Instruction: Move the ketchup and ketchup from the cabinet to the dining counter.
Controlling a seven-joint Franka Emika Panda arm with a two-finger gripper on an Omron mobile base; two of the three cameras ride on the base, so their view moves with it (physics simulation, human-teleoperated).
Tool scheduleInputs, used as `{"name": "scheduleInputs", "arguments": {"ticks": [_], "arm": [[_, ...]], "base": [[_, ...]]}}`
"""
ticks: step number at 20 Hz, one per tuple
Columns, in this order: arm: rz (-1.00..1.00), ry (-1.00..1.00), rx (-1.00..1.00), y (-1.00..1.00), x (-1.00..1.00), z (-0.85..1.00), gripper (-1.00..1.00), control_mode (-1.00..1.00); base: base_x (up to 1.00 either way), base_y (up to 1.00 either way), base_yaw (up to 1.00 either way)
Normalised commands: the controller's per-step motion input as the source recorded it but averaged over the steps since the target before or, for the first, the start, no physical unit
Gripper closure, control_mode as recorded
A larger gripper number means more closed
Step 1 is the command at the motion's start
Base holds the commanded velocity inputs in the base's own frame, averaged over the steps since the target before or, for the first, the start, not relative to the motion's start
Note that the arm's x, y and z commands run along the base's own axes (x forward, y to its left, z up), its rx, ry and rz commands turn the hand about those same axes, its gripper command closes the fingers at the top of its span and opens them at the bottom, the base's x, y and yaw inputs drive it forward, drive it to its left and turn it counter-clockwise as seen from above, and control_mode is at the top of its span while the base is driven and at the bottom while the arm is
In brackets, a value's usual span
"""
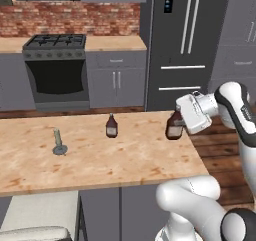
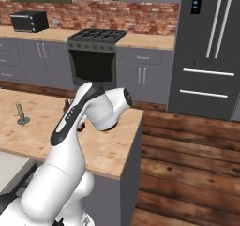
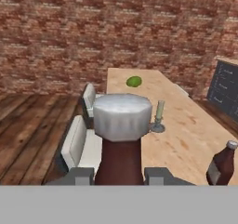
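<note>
The dining counter (image 1: 100, 160) has one ketchup bottle (image 1: 111, 126) standing upright near its far edge, about mid-length. A slim grey-green stemmed thing (image 1: 59, 144) on a round base sits further left, well apart from it. There's also a small green item (image 3: 134, 82) way down at the far end.

The left base view looks forward and down across the dining counter (image 1: 100, 160) from its near side, toward the stove (image 1: 55, 67) and fridge (image 1: 182, 40) beyond. The right base view faces the same way from further right, sharing counter, stove and fridge. The hand view sits close above a held bottle (image 3: 121, 144), looking lengthwise along the counter toward a brick wall (image 3: 116, 28).
</note>
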Motion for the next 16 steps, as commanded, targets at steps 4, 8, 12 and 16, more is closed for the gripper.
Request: {"name": "scheduleInputs", "arguments": {"ticks": [4, 8, 12, 16], "arm": [[0.00, 0.00, 0.00, 0.00, 0.60, -0.32, 1.00, -1.00], [0.00, 0.00, 0.00, 0.00, 0.66, -0.29, 1.00, -1.00], [0.00, 0.00, 0.00, 0.00, 0.57, -0.30, 1.00, -1.00], [0.00, 0.00, 0.00, 0.00, 0.50, -0.33, 1.00, -1.00]], "base": [[0.00, 0.00, 0.00], [0.00, 0.00, 0.00], [0.00, 0.00, 0.00], [0.00, 0.00, 0.00]]}}
